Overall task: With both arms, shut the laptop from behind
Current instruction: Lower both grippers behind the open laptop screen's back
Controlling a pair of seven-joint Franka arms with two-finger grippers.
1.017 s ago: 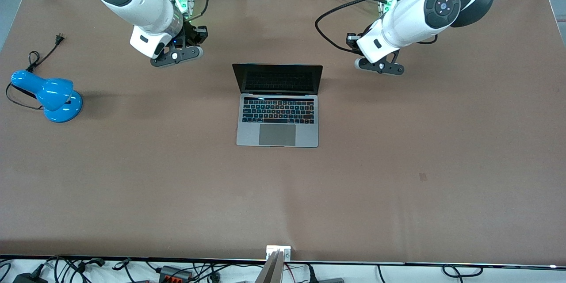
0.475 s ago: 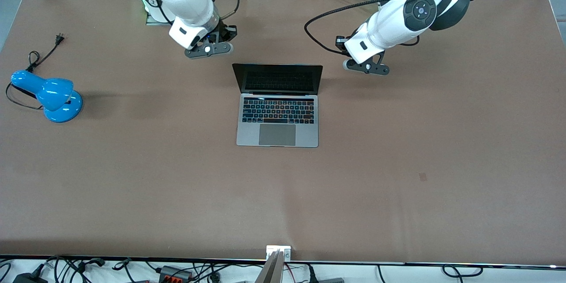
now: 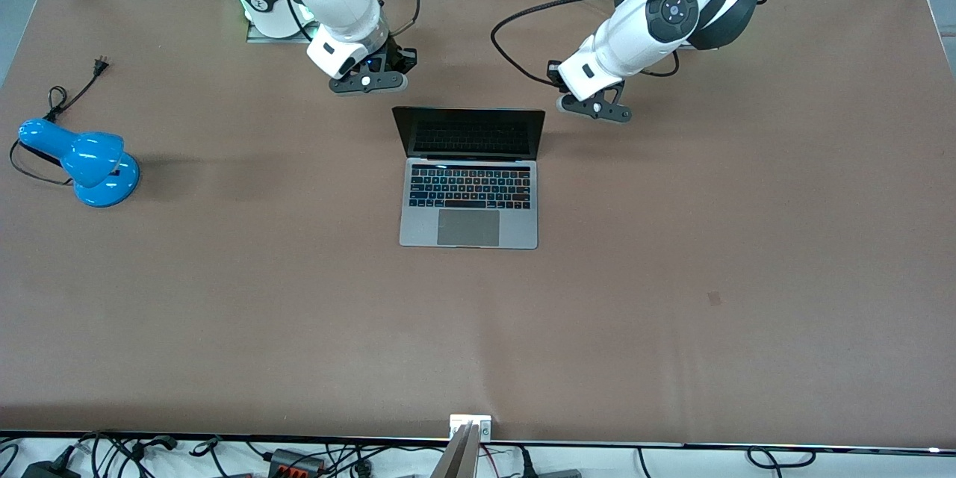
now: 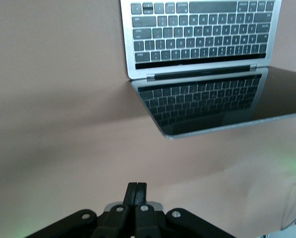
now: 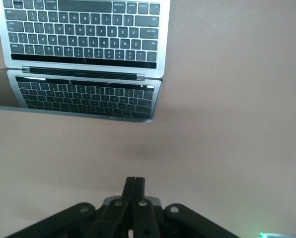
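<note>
The silver-grey laptop (image 3: 469, 179) stands open in the middle of the table, its dark screen upright and facing the front camera. It also shows in the left wrist view (image 4: 202, 59) and the right wrist view (image 5: 83, 54). My right gripper (image 3: 371, 82) is shut and empty, over the table beside the screen's top corner toward the right arm's end. My left gripper (image 3: 595, 108) is shut and empty, over the table beside the screen's corner toward the left arm's end. Each wrist view shows its own shut fingers (image 4: 136, 191) (image 5: 134, 186) above bare table.
A blue desk lamp (image 3: 86, 162) with a black cord lies toward the right arm's end of the table. Cables and boxes run along the table's edge nearest the front camera.
Both grippers have moved inward toward the laptop's screen, the right one much farther. Both stayed shut. The laptop has not moved.
</note>
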